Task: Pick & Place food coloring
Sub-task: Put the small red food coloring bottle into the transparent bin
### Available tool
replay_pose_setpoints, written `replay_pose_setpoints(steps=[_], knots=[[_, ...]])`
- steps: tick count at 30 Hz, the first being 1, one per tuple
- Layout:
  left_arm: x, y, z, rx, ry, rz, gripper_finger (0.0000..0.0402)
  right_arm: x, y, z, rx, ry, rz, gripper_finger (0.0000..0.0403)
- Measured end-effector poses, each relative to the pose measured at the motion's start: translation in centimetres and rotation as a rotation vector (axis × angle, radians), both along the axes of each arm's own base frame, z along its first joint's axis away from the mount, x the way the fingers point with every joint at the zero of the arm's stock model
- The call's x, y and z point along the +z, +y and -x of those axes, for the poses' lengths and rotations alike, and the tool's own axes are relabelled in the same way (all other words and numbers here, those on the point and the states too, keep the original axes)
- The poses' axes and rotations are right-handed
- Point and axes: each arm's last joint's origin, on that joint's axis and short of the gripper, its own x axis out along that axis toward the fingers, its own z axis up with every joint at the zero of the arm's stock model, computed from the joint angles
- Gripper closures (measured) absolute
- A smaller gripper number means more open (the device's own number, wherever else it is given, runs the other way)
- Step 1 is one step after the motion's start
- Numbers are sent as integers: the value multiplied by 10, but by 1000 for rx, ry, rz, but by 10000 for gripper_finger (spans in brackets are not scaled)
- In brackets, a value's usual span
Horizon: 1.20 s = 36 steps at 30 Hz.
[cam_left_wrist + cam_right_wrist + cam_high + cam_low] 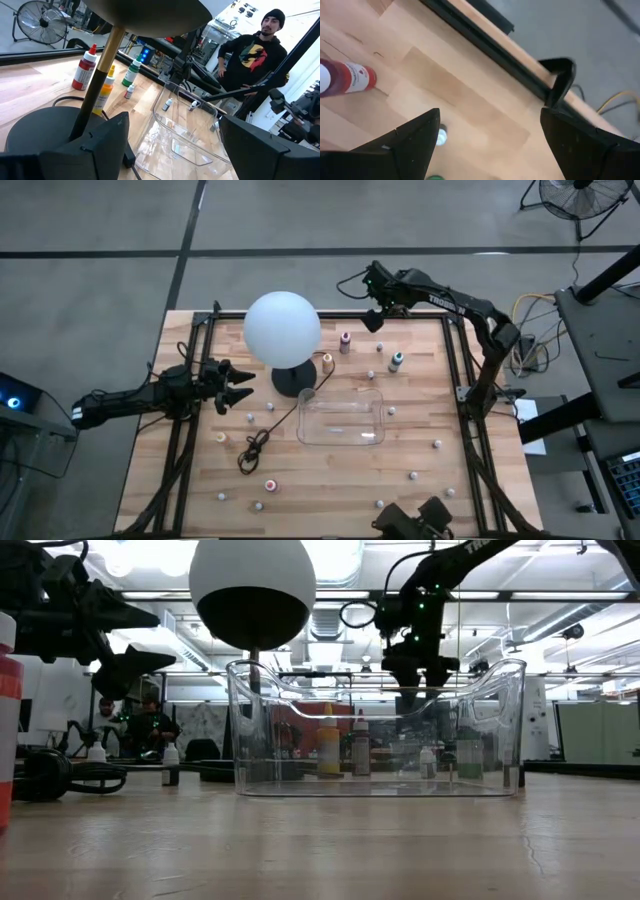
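Released and empty, the left pincer (240, 387) is held over the left part of the pale wooden desk (330, 475), beside the black round base of the big white globe lamp (282, 328). A black cable (262, 435) is seen curling across the boards from that base. Near the desk's middle a clear rectangular plastic tray (341, 418) is set, with nothing inside it. Tiny dropper bottles of food coloring (271, 485) are scattered around the tray, none in it; taller red-capped (345, 341), yellow (327, 361) and green-capped (397, 361) bottles are stood behind it. Near the back edge, a little right of the middle, the right pincer (378, 320) is hung, likewise spread and holding nothing. A person (251, 55) is seen beyond the desk.
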Motion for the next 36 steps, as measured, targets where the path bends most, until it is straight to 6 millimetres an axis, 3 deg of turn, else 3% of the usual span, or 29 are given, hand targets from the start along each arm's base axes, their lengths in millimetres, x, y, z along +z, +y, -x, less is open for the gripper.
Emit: replay_pose_setpoints(steps=[7, 16, 36], knots=[[0, 0, 0, 0, 0, 0, 122, -7, 7, -6, -95, -29, -19, 67], [0, 0, 0, 0, 0, 0, 122, -32, 22, -7, -226, -46, -113, 67], [0, 0, 0, 0, 0, 0, 122, -81, 47, -7, -222, -30, -165, 67]])
